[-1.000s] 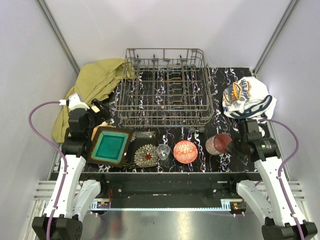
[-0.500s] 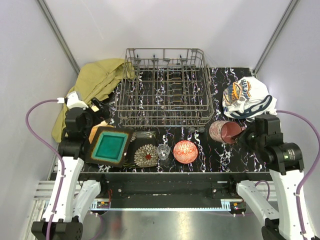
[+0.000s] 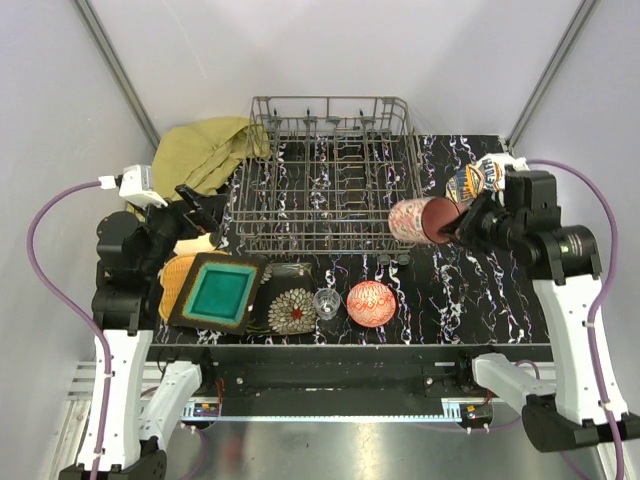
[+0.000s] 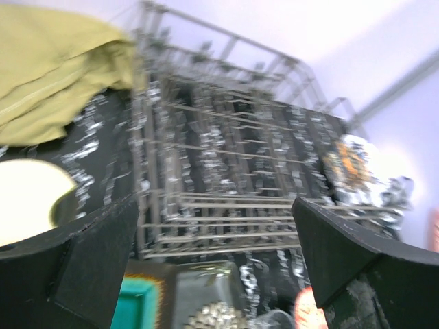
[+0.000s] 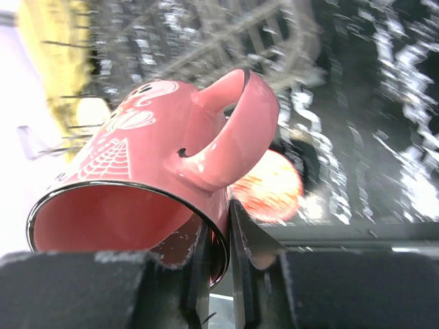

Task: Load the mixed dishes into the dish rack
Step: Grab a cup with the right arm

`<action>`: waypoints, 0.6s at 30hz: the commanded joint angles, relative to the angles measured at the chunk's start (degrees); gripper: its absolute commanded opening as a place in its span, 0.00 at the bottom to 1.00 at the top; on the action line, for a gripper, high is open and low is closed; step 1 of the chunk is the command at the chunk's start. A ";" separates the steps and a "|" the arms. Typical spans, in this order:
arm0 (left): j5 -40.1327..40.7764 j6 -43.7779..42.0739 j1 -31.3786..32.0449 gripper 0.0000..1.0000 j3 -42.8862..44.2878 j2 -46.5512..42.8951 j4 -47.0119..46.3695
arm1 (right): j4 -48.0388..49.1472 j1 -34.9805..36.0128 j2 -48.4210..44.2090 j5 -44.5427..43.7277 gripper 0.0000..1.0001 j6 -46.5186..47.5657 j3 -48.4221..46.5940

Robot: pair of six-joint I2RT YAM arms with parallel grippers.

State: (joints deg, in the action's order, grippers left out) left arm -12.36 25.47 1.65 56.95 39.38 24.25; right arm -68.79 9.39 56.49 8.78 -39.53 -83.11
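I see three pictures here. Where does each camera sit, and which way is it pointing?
Top external: fixed above and behind the arms, looking down on the table and dish rack; both arms show.
Left wrist: on the left arm, facing across the dish rack; the open left end effector frames the bottom corners.
Right wrist: on the right arm, looking along the right end effector, shut on the pink cup; the red bowl lies beyond.
Shared: top and right wrist views both show the held pink cup.
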 commanded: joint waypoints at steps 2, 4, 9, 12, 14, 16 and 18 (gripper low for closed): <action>-12.50 4.22 -0.16 0.99 4.05 2.72 -5.25 | 16.49 0.37 3.00 15.27 0.00 1.03 -7.33; -14.43 6.68 -0.16 0.99 3.79 3.42 -6.93 | 20.79 0.37 3.80 18.37 0.00 0.33 -7.16; -21.46 17.29 -0.24 0.99 -0.42 5.88 -20.10 | 29.48 0.37 6.44 26.11 0.00 -2.92 -6.01; -25.16 24.06 -0.16 0.99 -2.01 8.69 -28.19 | 33.63 0.37 8.28 28.57 0.00 -4.24 -5.48; -26.66 26.90 0.11 0.99 -2.19 10.88 -33.09 | 36.00 0.37 9.86 29.10 0.00 -4.85 -5.31; -27.10 30.15 0.63 0.99 -2.28 13.17 -36.10 | 38.11 0.46 11.44 29.72 0.00 -6.16 -4.87; -27.02 32.44 1.77 0.99 -1.85 14.93 -39.27 | 42.68 0.37 12.41 31.47 0.00 -7.66 -3.64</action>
State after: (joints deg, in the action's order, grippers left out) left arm -35.09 49.67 2.11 54.68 51.83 -1.83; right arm -42.44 9.39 68.23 32.97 -42.65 -86.21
